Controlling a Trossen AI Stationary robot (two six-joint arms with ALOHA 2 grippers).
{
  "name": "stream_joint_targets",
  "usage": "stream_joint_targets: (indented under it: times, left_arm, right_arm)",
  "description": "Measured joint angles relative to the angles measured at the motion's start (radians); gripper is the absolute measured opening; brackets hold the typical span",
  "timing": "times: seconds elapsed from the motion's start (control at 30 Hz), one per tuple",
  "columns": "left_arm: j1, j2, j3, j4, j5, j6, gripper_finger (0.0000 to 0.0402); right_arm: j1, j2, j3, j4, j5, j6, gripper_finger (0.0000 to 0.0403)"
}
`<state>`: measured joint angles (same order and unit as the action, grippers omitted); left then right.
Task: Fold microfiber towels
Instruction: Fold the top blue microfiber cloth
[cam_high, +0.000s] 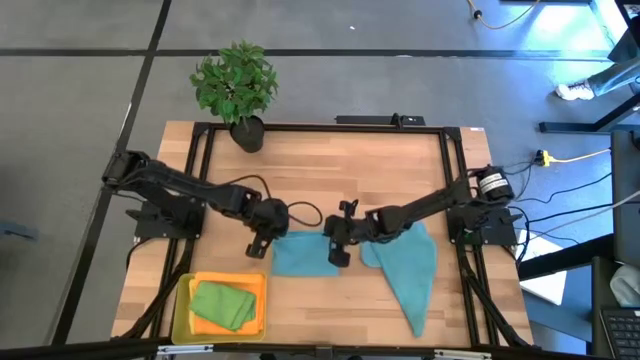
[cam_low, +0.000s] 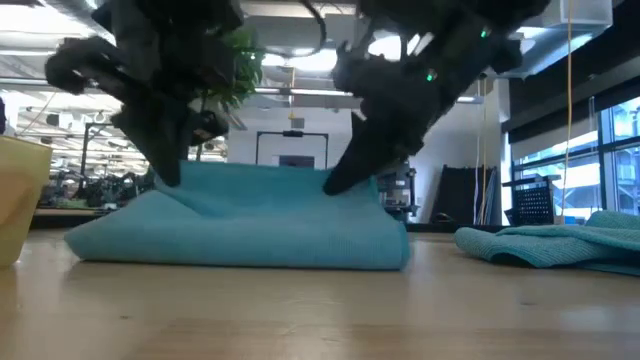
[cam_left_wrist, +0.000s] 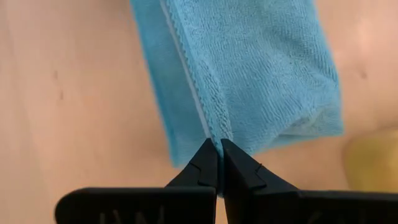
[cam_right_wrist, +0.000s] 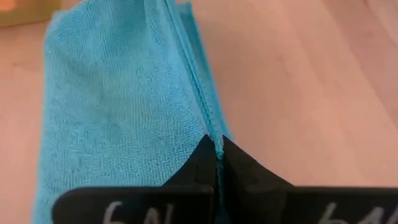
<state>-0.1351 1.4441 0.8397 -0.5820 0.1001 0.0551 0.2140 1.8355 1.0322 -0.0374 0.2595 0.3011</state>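
Left gripper (cam_left_wrist: 217, 149) fingers pressed together, pinching folded teal towel (cam_high: 300, 255) edge at its left end. Right gripper (cam_right_wrist: 214, 146) same, pinching the right end. Towel mid-table on wood table (cam_high: 330, 160); second teal towel (cam_high: 410, 275) loose beside it, to the right.

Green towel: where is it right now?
In the high view, the green towel lies folded in the yellow tray at the table's near-left corner, below the left arm.

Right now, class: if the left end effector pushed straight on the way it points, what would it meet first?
The left end effector, shut on the folded teal towel, would likely run straight into that towel, with the wooden table beneath.
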Motion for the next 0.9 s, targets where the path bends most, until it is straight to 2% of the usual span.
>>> stream_joint_targets:
  times: [0.23, 0.53, 0.73, 0.9]
  left_arm:
    - [0.08, 0.001, -0.021, 0.008, -0.003, 0.005, 0.0]
    - [0.097, 0.002, -0.021, 0.021, -0.003, 0.004, 0.0003]
    - [0.094, 0.003, -0.024, -0.008, 0.001, 0.005, 0.0057]
    - [0.094, -0.001, -0.023, -0.021, -0.029, 0.005, 0.0102]
  right_arm:
    - [-0.052, 0.048, -0.012, 0.035, -0.033, -0.006, 0.0002]
    - [-0.067, 0.081, -0.011, 0.038, -0.036, 0.008, 0.0006]
    - [-0.068, 0.083, -0.017, 0.025, -0.014, 0.009, 0.0017]
    - [-0.068, 0.083, -0.016, 0.024, 0.009, 0.005, 0.0064]
